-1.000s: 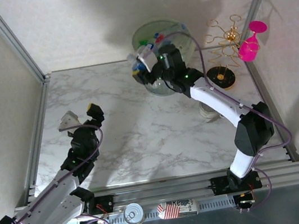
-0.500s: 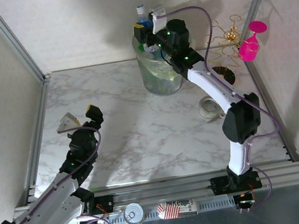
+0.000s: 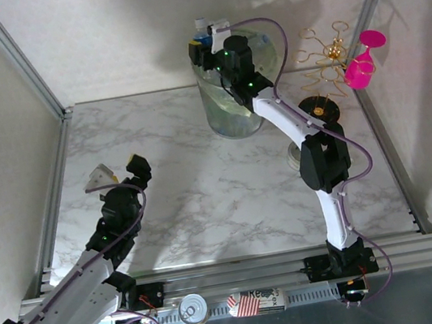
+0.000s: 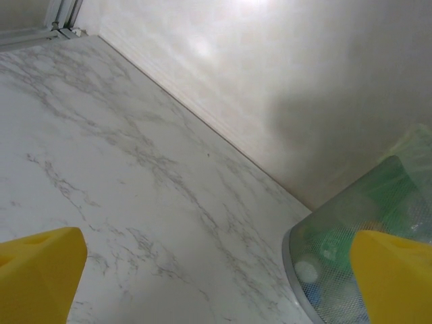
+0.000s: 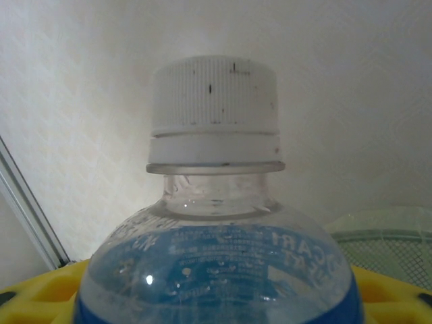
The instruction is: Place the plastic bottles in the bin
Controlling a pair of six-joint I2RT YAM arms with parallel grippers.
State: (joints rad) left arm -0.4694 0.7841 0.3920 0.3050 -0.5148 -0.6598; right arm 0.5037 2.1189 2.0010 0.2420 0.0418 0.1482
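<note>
The bin (image 3: 229, 115) stands at the far edge of the marble table (image 3: 180, 192), against the back wall. The right gripper (image 3: 205, 48) hangs right above the bin's rim, on its left side, clamped on 1 clear bottle (image 5: 214, 202) with a white cap and blue label. The bottle stands upright between the yellow pads (image 5: 40, 290), its cap above the bin's mouth and clear of it. Seen from the left wrist, other bottles (image 4: 307, 270) lie inside the bin, blurred through its pale green wall.

The left gripper (image 3: 120, 170) hovers well apart from the bin, near-left of it, its jaws spread wide and holding nothing; both yellow fingertips (image 4: 40, 270) point toward the back wall. Right of the bin stand a gold wire rack (image 3: 326, 50) and a pink goblet (image 3: 361, 65). A tin can (image 3: 195, 309) lies well nearer than the bin, past the arm bases.
</note>
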